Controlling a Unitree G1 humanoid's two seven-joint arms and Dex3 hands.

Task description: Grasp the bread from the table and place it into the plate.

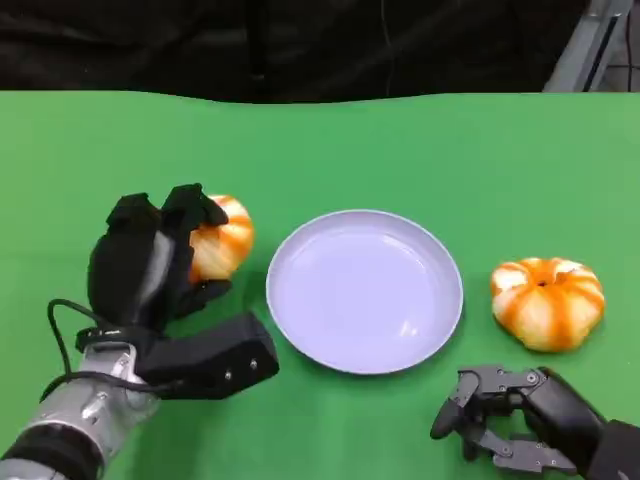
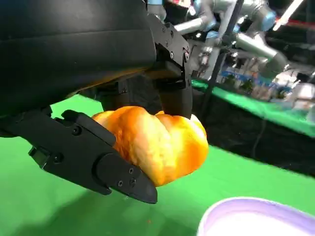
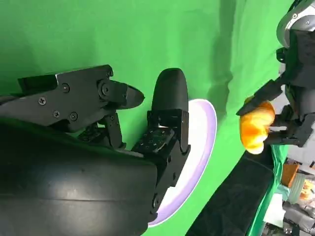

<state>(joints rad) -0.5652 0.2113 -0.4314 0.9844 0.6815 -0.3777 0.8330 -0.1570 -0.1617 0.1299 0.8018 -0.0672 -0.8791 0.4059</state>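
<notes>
Of two orange-and-white striped bread rolls, one is held above the green table; the other and one pale plate (image 1: 364, 290) lie on it. The first bread (image 1: 222, 240) is just left of the plate, gripped by the left hand (image 1: 155, 255), whose fingers close over its top and near side. It is round, with no clear long axis; which way it faces cannot be told. The second bread (image 1: 547, 303) rests right of the plate, untouched. The right hand (image 1: 500, 418) lies near the plate's right front, fingers apart, holding nothing.
</notes>
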